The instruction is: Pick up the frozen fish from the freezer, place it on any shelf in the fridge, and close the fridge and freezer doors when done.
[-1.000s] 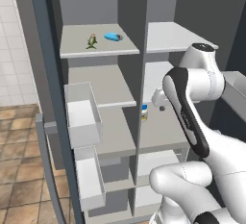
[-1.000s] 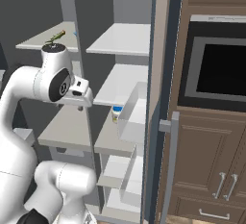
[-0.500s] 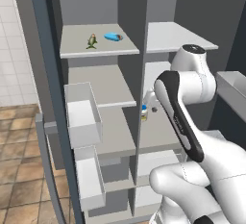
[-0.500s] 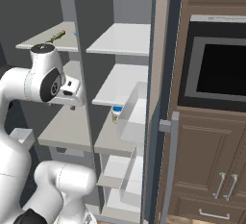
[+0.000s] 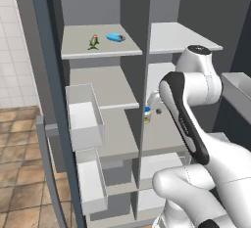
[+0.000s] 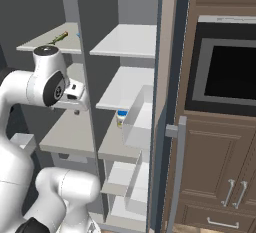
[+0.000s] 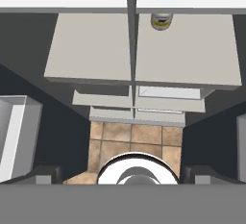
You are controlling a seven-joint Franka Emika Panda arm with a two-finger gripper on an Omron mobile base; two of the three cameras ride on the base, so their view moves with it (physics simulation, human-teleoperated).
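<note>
A: Where is the tiny green-yellow frozen fish (image 5: 93,41) at this moment?

B: It lies on the top grey shelf (image 5: 100,51) of the narrower freezer compartment (image 5: 103,104), just beside a small blue oval object (image 5: 115,37). Nothing touches it.

A: And the white robot arm (image 5: 188,104)?

B: It rises in front of the open slate-grey unit, near the middle divider (image 5: 145,95) between the freezer and the wider fridge compartment (image 5: 176,90). The two-finger gripper (image 7: 123,175) points down; its dark finger tips (image 7: 45,174) stand far apart and hold nothing.

A: What does the hand camera look at?

B: The light-grey shelves from above, and a small jar with a yellow label (image 7: 162,21) standing on a fridge shelf near the divider. A white bin (image 5: 84,117) sits in the freezer.
</note>
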